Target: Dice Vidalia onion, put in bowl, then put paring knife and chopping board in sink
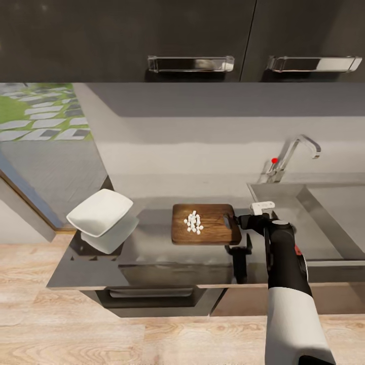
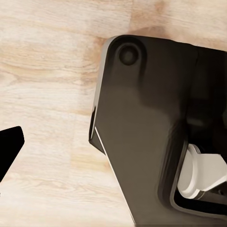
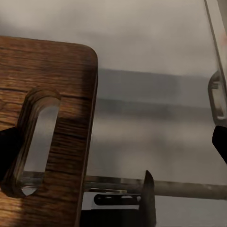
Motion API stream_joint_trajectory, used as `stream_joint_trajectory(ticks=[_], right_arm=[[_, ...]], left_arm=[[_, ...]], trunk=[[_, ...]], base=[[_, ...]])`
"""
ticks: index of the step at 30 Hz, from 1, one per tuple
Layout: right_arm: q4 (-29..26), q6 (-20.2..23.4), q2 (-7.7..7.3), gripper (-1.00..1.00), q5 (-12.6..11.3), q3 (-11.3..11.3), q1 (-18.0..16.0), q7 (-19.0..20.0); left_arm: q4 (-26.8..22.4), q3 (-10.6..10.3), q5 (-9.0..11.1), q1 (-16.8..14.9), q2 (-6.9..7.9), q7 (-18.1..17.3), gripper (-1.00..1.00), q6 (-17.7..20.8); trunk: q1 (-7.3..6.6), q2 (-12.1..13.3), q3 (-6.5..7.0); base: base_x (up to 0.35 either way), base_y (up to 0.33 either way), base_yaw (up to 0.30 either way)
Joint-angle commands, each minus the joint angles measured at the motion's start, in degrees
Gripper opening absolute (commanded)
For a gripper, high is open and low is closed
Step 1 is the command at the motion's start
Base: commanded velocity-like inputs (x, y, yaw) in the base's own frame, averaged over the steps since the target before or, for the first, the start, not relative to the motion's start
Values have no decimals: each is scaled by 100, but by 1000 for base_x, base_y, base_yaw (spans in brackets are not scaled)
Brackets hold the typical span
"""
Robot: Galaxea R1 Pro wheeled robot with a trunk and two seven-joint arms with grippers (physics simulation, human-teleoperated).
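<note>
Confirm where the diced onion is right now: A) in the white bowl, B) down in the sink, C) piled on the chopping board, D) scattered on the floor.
C: in the head view the small white onion pieces sit in a cluster on the chopping board, while the bowl at the countertop's left end shows nothing white heaped in it.
</note>
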Motion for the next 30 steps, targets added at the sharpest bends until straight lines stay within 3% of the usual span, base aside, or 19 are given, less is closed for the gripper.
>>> stream_joint_trajectory(ticks=[1,30], right_arm=[[-8,7,7,100,60,-15,-7,58],[-8,8,7,100,59,-15,-7,58]], left_arm=[[-5,6,48,2,0,-33,100,-1],[7,6,48,2,0,-33,100,-1]], trunk=[[4,-11,-19],[4,-11,-282]], base=[[71,0,0],[11,7,0]])
